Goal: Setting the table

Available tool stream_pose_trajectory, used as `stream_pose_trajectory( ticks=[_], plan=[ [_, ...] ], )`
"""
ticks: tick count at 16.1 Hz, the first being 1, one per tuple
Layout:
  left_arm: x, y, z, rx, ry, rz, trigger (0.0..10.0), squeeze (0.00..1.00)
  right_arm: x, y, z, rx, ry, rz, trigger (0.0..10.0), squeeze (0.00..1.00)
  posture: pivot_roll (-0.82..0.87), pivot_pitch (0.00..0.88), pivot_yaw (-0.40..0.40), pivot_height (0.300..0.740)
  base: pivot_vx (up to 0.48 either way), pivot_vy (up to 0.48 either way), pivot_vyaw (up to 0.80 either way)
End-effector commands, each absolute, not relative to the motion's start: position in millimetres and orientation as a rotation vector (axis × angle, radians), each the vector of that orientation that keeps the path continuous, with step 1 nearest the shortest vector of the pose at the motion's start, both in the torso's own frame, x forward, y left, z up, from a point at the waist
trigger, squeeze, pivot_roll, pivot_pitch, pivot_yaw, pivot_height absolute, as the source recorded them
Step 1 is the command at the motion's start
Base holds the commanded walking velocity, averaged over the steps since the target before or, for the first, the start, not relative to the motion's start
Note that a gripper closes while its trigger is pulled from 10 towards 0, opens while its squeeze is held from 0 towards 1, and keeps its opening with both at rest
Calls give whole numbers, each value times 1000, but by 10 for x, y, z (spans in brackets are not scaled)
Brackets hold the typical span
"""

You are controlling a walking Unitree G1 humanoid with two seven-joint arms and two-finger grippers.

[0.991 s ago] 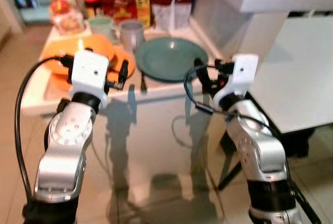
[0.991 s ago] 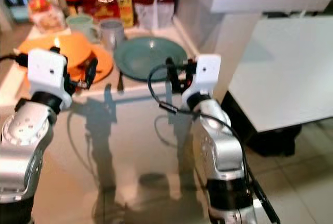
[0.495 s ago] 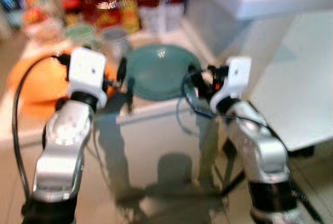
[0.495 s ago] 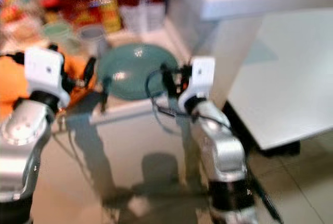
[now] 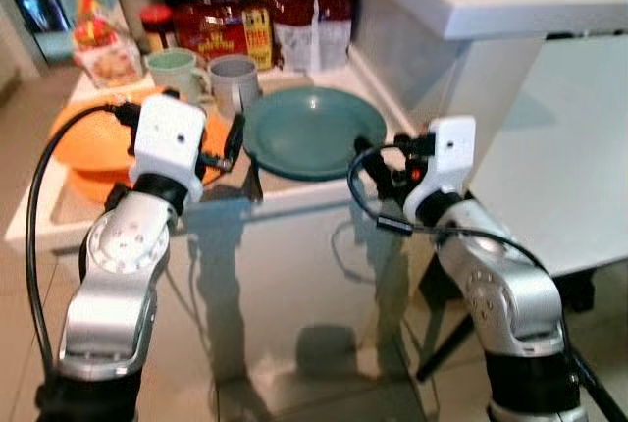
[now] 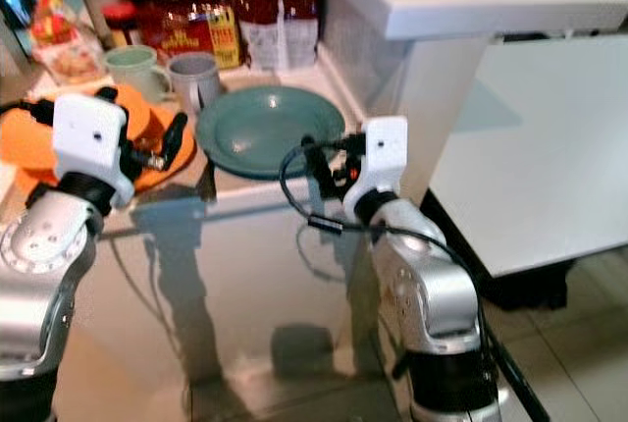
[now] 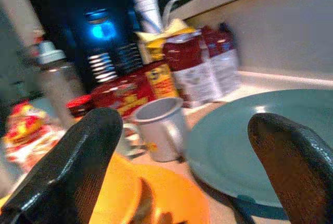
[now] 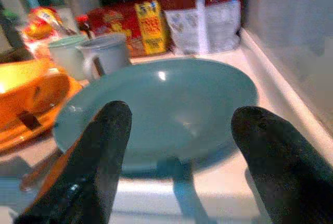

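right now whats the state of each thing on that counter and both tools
teal plate: flat on the counter, empty, not held
grey mug: upright, behind the plate
green mug: upright, beside the grey mug
orange plates: stacked, lying flat
left tool: open, at the orange plates' edge, holding nothing
right tool: open, fingers apart just short of the teal plate's near rim

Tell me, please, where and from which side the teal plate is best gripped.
Probably the near rim of the teal plate, approached from the counter's front edge. The plate lies flat and its raised rim faces the open right gripper, which hangs just before it. Mugs crowd the far side and the orange plates its left.
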State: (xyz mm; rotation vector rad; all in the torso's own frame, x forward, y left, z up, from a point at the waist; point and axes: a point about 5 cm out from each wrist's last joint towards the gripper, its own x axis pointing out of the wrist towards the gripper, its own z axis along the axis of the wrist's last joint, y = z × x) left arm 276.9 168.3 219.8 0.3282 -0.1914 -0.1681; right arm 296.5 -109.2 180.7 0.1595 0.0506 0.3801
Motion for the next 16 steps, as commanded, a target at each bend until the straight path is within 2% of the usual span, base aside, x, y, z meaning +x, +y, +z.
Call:
stream_pose_trajectory(
  ticks=[1, 5, 6, 7, 8, 16],
  plan=[
    [2731, 1628, 2229, 333, -208, -232, 10000, 0, 3009, -1153, 1844, 168, 63, 326, 10000, 1000, 84, 0, -6, 740, 0, 0, 0],
    [2689, 1588, 2225, 333, -208, -287, 10000, 0, 3110, -1172, 1868, 221, 92, 269, 10000, 1000, 90, 0, -14, 740, 0, 0, 0],
    [2683, 1585, 2214, 332, -202, -289, 10000, 0, 3139, -1178, 1861, 221, 111, 249, 10000, 941, 92, 0, -16, 740, 0, 0, 0],
    [2681, 1582, 2205, 333, -199, -289, 10000, 0, 3151, -1181, 1856, 214, 120, 240, 10000, 373, 92, 0, -16, 740, 0, 0, 0],
    [2680, 1571, 2187, 337, -191, -291, 10000, 0, 3165, -1182, 1851, 213, 131, 230, 10000, 0, 92, 0, -16, 740, 0, 0, 0],
    [2729, 1549, 2168, 321, -178, -236, 10000, 0, 3115, -1187, 1861, 215, 101, 216, 10000, 0, 83, 0, -9, 740, 0, 0, 0]
  ],
)
